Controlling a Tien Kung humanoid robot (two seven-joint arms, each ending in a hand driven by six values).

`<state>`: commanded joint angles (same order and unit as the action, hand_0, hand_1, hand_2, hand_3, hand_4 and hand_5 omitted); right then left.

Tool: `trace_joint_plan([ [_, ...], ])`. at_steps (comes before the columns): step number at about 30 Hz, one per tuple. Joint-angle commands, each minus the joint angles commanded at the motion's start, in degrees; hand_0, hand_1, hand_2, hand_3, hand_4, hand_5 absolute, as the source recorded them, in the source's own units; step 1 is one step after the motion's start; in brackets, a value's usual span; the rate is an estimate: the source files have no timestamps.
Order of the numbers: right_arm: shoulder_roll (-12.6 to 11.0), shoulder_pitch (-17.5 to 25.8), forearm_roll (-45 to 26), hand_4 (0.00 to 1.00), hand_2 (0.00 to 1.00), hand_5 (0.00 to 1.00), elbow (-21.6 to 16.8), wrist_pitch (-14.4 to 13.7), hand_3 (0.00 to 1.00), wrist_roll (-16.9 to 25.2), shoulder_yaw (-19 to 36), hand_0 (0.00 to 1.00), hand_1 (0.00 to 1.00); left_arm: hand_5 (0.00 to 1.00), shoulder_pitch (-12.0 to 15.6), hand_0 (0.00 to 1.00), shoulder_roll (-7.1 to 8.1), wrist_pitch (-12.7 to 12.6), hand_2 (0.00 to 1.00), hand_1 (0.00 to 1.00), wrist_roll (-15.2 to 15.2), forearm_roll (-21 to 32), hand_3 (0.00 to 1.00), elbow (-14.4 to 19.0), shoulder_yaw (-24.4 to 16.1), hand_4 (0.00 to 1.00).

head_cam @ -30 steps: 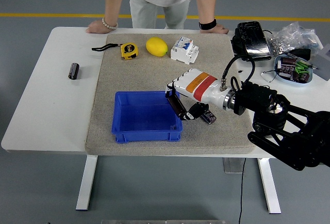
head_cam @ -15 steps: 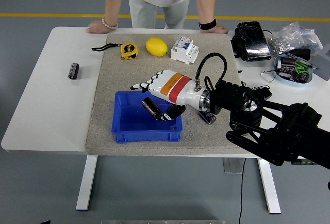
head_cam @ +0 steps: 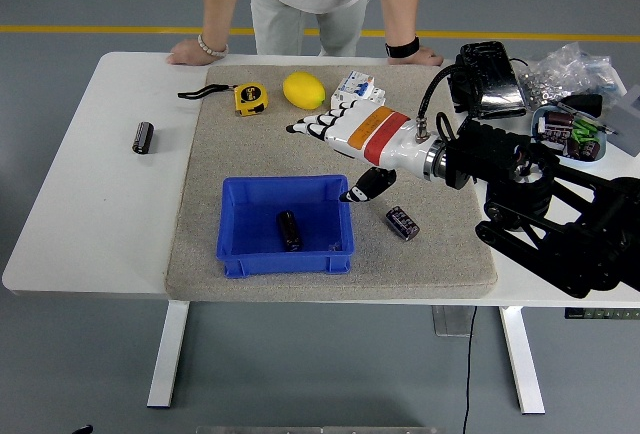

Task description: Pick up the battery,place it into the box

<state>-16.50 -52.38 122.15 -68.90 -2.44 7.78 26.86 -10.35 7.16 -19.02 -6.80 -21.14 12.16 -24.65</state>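
Battery: lying in blue box, below-left of my right hand. Hand: fingers spread, empty. Second battery: just below hand. No label legible.

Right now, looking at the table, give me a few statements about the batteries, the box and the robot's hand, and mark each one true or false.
1. A battery lies inside the blue box. True.
2. The right hand is gripping a battery. False: its fingers are spread and hold nothing.
3. A second battery lies on the grey mat, right of the box. True.
4. The third battery sits on the mat beside the lemon. False: it lies on the bare white table, left of the mat.
5. The person's hands rest on the table's far edge. True.
6. The yellow tape measure is inside the box. False: it lies on the mat, left of the lemon.
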Motion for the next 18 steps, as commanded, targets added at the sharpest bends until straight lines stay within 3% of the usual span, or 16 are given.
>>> trace_joint_plan([
  [1,-0.52,-0.13,0.19,0.962,0.800,0.155,-0.15,0.00,0.946,0.12,-0.28,0.708,0.721,0.512,0.01,0.679,0.01,0.00,0.728,0.619,-0.01,-0.05,0.662,-0.01,-0.04,0.680],
  [2,-1.50,-0.36,0.76,0.964,0.758,0.161,-0.39,0.12,0.859,0.39,-1.18,0.665,0.691,0.511,0.00,0.678,0.01,-0.02,0.724,0.616,-0.03,-0.05,0.662,-0.02,-0.01,0.680],
  [7,-4.07,-0.13,3.09,0.964,0.758,0.161,-0.20,1.09,0.859,0.96,-4.67,0.665,0.691,0.511,-0.10,0.678,-0.05,-0.06,0.724,0.616,-0.05,0.03,0.662,0.01,0.06,0.680],
  [8,-4.28,0.19,3.51,0.975,0.748,0.171,0.14,1.18,0.822,0.97,-5.23,0.667,0.682,0.513,-0.09,0.676,-0.07,-0.09,0.725,0.616,-0.03,0.13,0.662,0.02,0.13,0.682],
  [13,-3.63,1.51,4.45,0.975,0.748,0.171,3.32,0.49,0.822,1.46,-7.74,0.667,0.682,0.513,-0.04,0.676,-0.28,-0.06,0.725,0.616,-0.23,-0.28,0.662,0.06,-0.09,0.682],
  [18,-2.31,2.48,5.20,0.973,0.747,0.166,7.94,-2.38,0.813,2.52,-9.12,0.673,0.680,0.513,0.07,0.680,-0.49,-0.02,0.727,0.615,-0.14,0.15,0.668,0.08,0.18,0.681],
])
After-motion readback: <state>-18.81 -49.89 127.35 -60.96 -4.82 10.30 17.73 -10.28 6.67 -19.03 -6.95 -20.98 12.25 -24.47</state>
